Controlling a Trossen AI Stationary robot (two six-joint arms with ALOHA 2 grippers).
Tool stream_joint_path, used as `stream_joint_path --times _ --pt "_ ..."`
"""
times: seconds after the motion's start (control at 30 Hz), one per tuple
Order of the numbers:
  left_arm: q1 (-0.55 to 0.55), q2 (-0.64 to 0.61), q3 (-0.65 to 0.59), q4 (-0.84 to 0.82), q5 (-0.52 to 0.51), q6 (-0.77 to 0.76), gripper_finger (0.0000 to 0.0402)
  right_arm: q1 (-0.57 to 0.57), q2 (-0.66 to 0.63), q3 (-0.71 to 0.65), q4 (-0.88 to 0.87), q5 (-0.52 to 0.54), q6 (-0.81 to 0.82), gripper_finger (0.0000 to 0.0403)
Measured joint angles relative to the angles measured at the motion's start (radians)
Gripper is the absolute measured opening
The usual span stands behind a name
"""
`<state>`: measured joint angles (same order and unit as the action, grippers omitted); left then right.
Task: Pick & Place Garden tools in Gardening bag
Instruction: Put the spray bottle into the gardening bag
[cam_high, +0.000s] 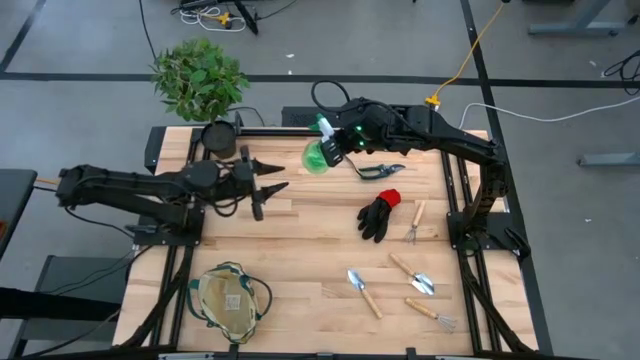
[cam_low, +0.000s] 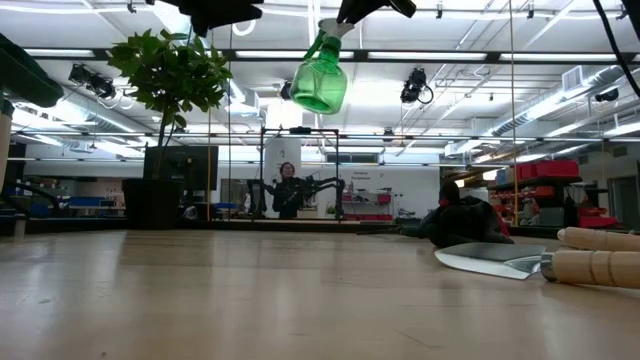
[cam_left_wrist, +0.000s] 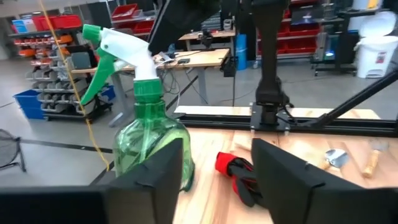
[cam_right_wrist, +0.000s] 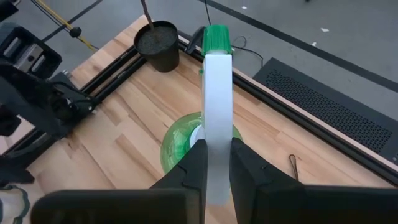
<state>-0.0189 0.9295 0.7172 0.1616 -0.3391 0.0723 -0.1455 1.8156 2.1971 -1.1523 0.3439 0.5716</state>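
Observation:
A green spray bottle (cam_high: 318, 156) with a white spray head hangs high above the table's far middle, with my right gripper (cam_right_wrist: 217, 165) shut on it. The low view shows the bottle (cam_low: 320, 80) well clear of the tabletop. My left gripper (cam_high: 272, 178) stands open a little to the bottle's left, pointing level at it, and touches nothing. In its wrist view the bottle (cam_left_wrist: 149, 130) shows just beyond the open fingers. The beige gardening bag (cam_high: 230, 300) sits on its base at the near left. Shears (cam_high: 380, 172), a black glove (cam_high: 380, 215) and several wooden-handled tools (cam_high: 412, 273) lie on the right half. My right gripper pinches the bottle's white spray head (cam_right_wrist: 217, 118) between its two fingers (cam_right_wrist: 193, 168), one on each flat side. The fingers slant down from the table's right. The green body (cam_low: 320, 85) hangs below them, slightly tilted and lifted clear of the table.
A leafy plant (cam_high: 200, 78) stands at the far left corner, in a black pot (cam_high: 218, 138) on the table's far edge. A trowel (cam_low: 500, 260) lies close to the low camera. Bare wood lies between the bag and the tools.

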Motion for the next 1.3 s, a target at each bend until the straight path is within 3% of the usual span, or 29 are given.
stream_joint_path --times 0.3,0.8,1.07,1.3 --pt "0.022 0.152 0.136 -0.001 -0.073 0.0 0.0258 0.0 0.0 0.0 0.008 0.014 -0.005 0.0044" --pt "0.074 0.39 0.321 -0.002 -0.13 0.041 0.0253 0.0 0.0 0.0 0.012 0.016 -0.005 0.0044" --pt "0.077 0.434 0.347 -0.003 -0.248 0.082 0.0252 0.0 0.0 0.0 0.014 0.015 -0.005 0.0044" --pt "0.095 0.444 0.347 0.003 -0.252 0.082 0.0252 0.0 0.0 0.0 0.025 0.015 -0.008 0.0044"
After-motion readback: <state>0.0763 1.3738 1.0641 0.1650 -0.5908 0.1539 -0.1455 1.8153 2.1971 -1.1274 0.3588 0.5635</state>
